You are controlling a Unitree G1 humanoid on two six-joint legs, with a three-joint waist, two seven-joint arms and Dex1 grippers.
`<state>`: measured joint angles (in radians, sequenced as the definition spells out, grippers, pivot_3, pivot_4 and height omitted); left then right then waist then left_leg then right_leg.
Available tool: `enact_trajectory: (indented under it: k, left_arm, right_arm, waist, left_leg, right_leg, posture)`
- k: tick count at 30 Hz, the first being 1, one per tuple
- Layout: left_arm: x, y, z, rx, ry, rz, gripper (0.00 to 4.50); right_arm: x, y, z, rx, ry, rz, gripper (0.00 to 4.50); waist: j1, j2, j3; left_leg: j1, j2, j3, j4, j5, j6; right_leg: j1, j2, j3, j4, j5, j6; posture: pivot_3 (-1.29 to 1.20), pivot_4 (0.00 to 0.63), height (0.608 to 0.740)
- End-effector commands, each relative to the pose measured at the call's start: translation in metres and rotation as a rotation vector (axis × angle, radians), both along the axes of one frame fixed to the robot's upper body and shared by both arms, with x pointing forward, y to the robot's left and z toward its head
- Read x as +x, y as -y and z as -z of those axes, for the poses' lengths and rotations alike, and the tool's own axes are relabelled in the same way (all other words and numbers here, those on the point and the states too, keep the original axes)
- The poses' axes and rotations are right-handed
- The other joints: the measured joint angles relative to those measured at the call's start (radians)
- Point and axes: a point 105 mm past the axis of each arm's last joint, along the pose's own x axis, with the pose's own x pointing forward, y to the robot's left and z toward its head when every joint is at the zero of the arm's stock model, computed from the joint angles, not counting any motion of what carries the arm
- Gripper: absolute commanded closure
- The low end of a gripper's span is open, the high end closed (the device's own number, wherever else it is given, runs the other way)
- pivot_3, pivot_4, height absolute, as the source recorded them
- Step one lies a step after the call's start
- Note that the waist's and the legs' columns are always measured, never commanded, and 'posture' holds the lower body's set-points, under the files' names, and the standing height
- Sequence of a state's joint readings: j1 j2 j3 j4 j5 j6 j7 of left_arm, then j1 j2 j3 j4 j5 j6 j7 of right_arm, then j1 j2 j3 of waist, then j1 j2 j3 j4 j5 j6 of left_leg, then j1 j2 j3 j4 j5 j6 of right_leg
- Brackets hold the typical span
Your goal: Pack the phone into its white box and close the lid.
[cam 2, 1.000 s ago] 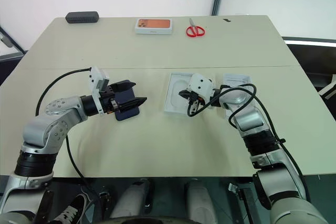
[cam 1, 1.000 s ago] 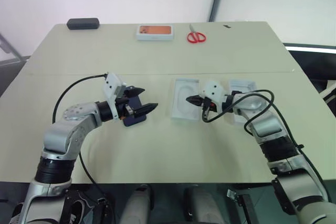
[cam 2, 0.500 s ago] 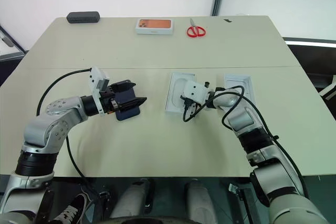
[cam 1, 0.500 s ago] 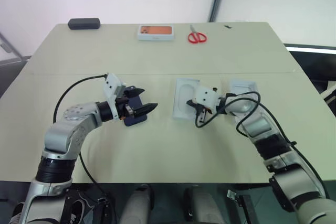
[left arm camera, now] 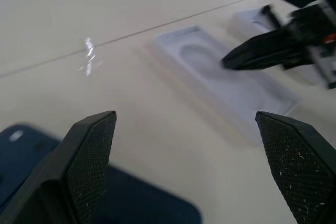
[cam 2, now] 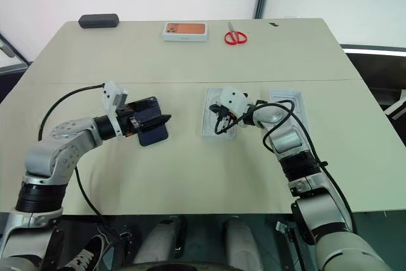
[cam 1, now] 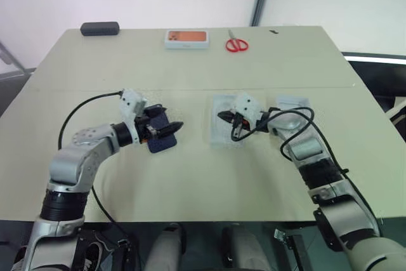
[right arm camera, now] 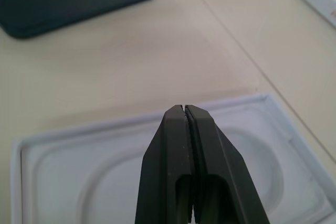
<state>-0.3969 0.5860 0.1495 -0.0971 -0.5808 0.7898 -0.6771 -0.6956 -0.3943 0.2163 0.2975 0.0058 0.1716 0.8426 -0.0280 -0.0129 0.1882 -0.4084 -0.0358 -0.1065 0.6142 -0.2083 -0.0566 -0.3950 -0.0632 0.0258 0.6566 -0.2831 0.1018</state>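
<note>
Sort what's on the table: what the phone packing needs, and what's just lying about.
Needed: phone; white tray with oval outline; second white tray. The two trays look like box parts; I cannot tell which one is the lid.
Lying about: black case; white-and-orange box; scissors.

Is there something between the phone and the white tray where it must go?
Nothing lies on the table between the phone and the white tray. The shut right gripper hovers over the tray, which has an oval recess, so it stands above the spot. The open left gripper is over the phone.
</note>
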Motion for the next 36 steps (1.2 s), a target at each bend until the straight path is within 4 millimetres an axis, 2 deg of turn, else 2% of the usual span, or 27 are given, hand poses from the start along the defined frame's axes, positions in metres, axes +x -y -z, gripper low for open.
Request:
enact_trajectory:
  k: [1, 5, 8, 11, 16, 19, 24, 36]
  left_arm:
    - [0.001, -0.031, -0.007, -0.066, -0.057, -0.128, 0.00]
    - [-0.004, -0.056, 0.005, -0.123, -0.171, -0.250, 0.00]
    - [-0.006, -0.063, 0.014, -0.227, -0.272, -0.308, 0.00]
    - [-0.007, -0.057, 0.027, -0.295, -0.341, -0.328, 0.00]
    - [-0.007, -0.051, 0.046, -0.315, -0.414, -0.390, 0.00]
    - [-0.008, -0.040, 0.048, -0.318, -0.425, -0.375, 0.00]
    - [-0.005, -0.033, 0.056, -0.311, -0.462, -0.377, 0.00]
    - [-0.006, 0.017, 0.067, -0.305, -0.558, -0.244, 0.00]
  right_arm:
    - [0.000, -0.021, -0.023, 0.032, 0.080, -0.035, 4.44]
    - [-0.005, -0.056, -0.019, 0.000, 0.111, -0.098, 4.44]
    - [-0.009, -0.078, -0.010, -0.060, 0.122, -0.151, 4.44]
    - [-0.008, -0.089, 0.005, -0.175, 0.141, -0.191, 4.44]
    - [-0.003, -0.094, 0.021, -0.278, 0.112, -0.205, 4.44]
    - [-0.002, -0.097, 0.029, -0.316, 0.086, -0.214, 4.44]
    - [-0.002, -0.106, 0.033, -0.331, 0.066, -0.224, 4.44]
    - [-0.008, -0.115, 0.040, -0.340, 0.045, -0.254, 4.44]
  waist:
    - [-0.003, 0.000, 0.000]
    - [-0.013, 0.000, 0.000]
    - [-0.016, 0.000, 0.000]
    - [-0.014, 0.000, 0.000]
    - [-0.011, -0.001, -0.001]
    - [-0.011, -0.001, -0.001]
    - [-0.010, 0.000, -0.001]
    - [-0.002, 0.001, -0.003]
  left_leg:
    - [0.000, 0.000, 0.000, 0.000, 0.000, 0.000]
    - [0.000, 0.000, -0.001, 0.000, 0.000, 0.000]
    - [0.000, 0.000, -0.001, 0.000, 0.000, 0.000]
    - [0.000, 0.000, -0.001, 0.000, 0.000, -0.001]
    - [0.000, -0.001, -0.001, 0.000, 0.001, -0.001]
    - [0.000, -0.001, -0.002, 0.000, 0.001, -0.002]
    - [0.001, -0.002, -0.002, 0.000, 0.001, -0.002]
    - [0.002, -0.003, -0.002, 0.000, 0.001, -0.002]
  right_leg:
    - [0.000, 0.000, 0.000, 0.000, 0.000, 0.000]
    - [0.000, 0.000, 0.000, 0.000, 0.000, 0.000]
    - [-0.001, 0.000, 0.000, 0.002, 0.000, 0.000]
    - [-0.002, 0.000, 0.000, 0.003, 0.000, 0.000]
    - [-0.001, -0.002, 0.000, 0.003, 0.000, 0.000]
    - [-0.001, -0.001, 0.000, 0.003, 0.000, 0.000]
    - [0.000, -0.002, 0.000, 0.003, 0.000, 0.000]
    - [0.001, -0.002, 0.000, 0.003, 0.000, 0.000]
  posture:
    - [0.00, 0.150, 0.740]
    - [0.00, 0.150, 0.740]
    - [0.00, 0.150, 0.740]
    - [0.00, 0.150, 0.740]
    - [0.00, 0.150, 0.740]
    - [0.00, 0.150, 0.740]
    - [0.00, 0.150, 0.740]
    - [0.00, 0.150, 0.740]
